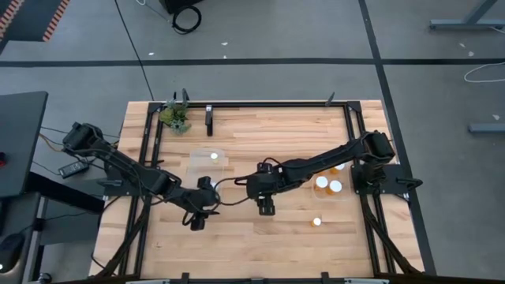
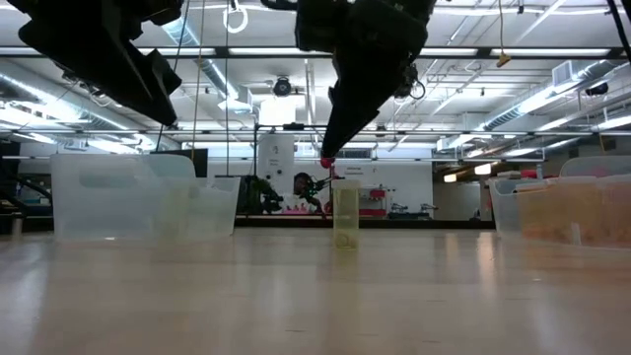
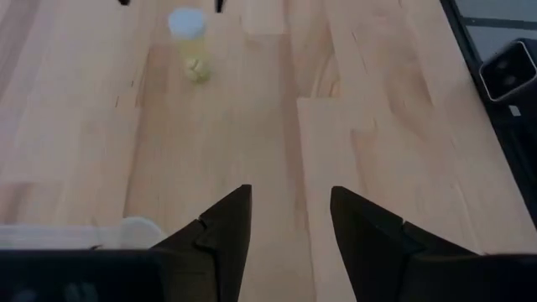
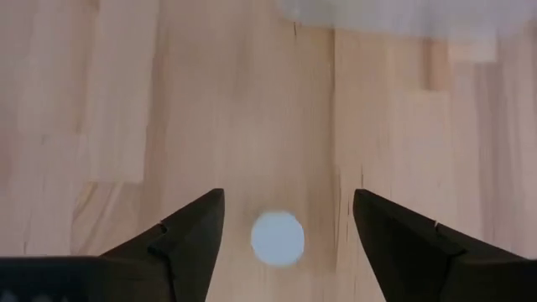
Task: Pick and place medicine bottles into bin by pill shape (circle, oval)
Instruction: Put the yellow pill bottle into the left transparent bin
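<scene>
Progress check, mid-task, sorting looks partly done.

Clear plastic bin w/ thin walls, left-centre of the pale wooden bench (image 1: 260, 244): bin (image 1: 210, 162) is holding one white-capped bottle (image 1: 213, 155). Second clear plastic bin (image 1: 335, 183) on the right side, by the right arm's base: showing two white caps (image 1: 322, 182) (image 1: 336, 187) plus amber-orange bodies behind the arm link; exact count there not readable. So at least three bottles are sitting in bins already.

Left on the open bench: one small white-capped bottle (image 1: 317, 222) standing alone toward the front right, well apart from both bins. Another white cap (image 4: 278, 238) is sitting directly under the right hand (image 4: 285, 220); in the low view this reads as a clear upright bottle w/ yellowish pills (image 2: 345, 217), hand above it, not touching. Judging that's the current pick.

Right hand (image 1: 267, 207): hovering mid-bench, fingers spread wide, holding nothing, cap centred between them.

Left hand (image 1: 196, 222): waiting near front-left of bench, fingers apart, empty. Its wrist cam is looking across at a white-capped bottle w/ yellow pills (image 3: 189, 38) farther off, prob. the same one.

Est: roughly halfway or a bit past; at least two bottles to go. Pill shapes too small to tell, so can't check the sorting.
</scene>
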Controlling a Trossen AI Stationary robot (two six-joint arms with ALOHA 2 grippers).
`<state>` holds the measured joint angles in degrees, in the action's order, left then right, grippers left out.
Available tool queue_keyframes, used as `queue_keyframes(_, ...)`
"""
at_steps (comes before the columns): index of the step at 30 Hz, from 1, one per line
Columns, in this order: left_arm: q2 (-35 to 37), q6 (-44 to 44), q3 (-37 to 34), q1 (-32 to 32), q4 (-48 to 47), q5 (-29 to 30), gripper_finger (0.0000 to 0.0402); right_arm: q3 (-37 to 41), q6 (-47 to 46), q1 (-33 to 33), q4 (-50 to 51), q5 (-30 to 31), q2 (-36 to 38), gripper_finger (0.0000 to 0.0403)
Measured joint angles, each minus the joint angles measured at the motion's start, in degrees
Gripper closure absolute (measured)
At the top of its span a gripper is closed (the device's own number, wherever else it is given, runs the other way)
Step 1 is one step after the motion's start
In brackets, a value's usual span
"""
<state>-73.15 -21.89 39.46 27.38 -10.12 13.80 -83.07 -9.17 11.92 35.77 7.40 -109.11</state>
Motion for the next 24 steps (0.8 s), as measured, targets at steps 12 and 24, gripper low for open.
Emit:
queue_keyframes(12, -1.57, 0.01, 0.02, -3.96, 0.5, 0.14, 0.023, 0.0, 3.75, 0.24, -0.35, 3.24, 3.17, 0.0131)
queue_keyframes(24, -1.92, 1.78, 0.0, -8.19, 5.95, -0.48, 0.023, 0.02, 6.41, -0.26, 2.81, 6.68, 9.28, 0.0131)
